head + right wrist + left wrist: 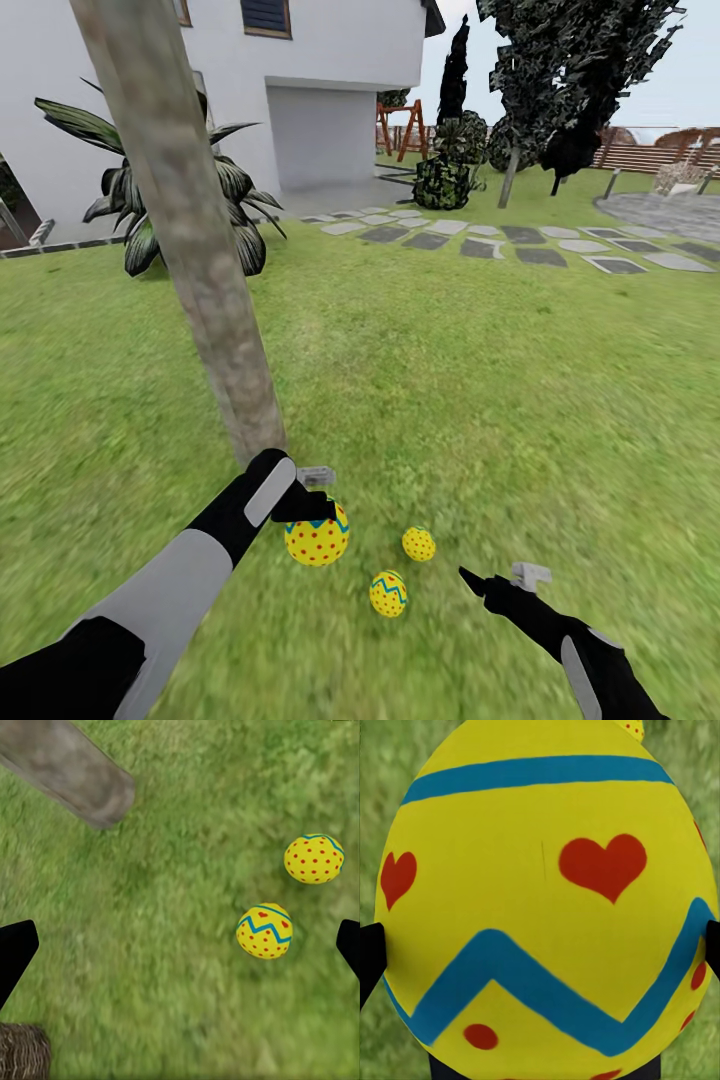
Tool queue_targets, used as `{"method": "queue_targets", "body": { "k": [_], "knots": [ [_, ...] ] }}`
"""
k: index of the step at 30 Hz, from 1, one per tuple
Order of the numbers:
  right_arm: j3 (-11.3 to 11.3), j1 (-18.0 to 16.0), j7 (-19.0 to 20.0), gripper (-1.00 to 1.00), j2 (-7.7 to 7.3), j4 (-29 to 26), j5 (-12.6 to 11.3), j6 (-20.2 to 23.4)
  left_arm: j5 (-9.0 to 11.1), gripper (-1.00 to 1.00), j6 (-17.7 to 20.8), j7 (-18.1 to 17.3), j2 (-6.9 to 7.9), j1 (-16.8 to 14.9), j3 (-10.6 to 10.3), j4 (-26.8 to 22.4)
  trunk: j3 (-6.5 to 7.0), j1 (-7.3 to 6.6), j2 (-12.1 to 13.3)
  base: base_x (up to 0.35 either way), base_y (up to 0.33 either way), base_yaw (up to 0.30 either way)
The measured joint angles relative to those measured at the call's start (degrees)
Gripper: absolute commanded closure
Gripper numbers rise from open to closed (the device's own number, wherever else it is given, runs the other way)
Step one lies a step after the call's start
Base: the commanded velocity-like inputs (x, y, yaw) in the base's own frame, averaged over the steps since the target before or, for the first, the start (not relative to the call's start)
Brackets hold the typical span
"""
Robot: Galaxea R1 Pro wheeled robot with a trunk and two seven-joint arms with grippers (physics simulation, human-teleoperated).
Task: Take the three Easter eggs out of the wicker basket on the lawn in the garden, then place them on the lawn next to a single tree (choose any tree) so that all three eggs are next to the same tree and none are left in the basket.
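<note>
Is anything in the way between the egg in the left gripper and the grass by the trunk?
Nothing visible. The left gripper holds the egg over bare lawn just in front of the tree; the other two eggs lie off to the side.

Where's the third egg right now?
In the head view, the third egg is in the left gripper, near the tree base, left of the two eggs on the lawn.

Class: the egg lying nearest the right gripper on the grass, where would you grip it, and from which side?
Grip the nearest egg across its widest middle, coming from above with the open right gripper. It lies free on the lawn, apart from the other loose egg.
</note>
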Motion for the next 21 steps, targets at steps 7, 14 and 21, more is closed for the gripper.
{"method": "queue_targets", "body": {
  "k": [7,14,21],
  "knots": [
    [0.27,0.0,0.0,-1.0,0.05,0.03,0.0,-0.02,-0.02,1.0,0.0,-0.12,-0.02,0.0,0.0,0.0,-1.26,1.54,-2.82,0.0,0.0,0.0],
    [0.32,0.0,0.0,-1.0,0.05,0.03,0.0,-0.18,-0.04,1.0,0.0,-0.18,0.06,0.0,0.14,0.0,-2.52,3.08,-5.63,0.0,0.0,0.0],
    [0.33,0.0,0.0,-1.0,0.04,0.08,0.0,-0.14,-0.05,1.0,-1.32,-0.14,0.15,0.0,-0.32,0.05,-3.79,4.62,-8.45,0.0,0.0,0.0]
  ]
}}
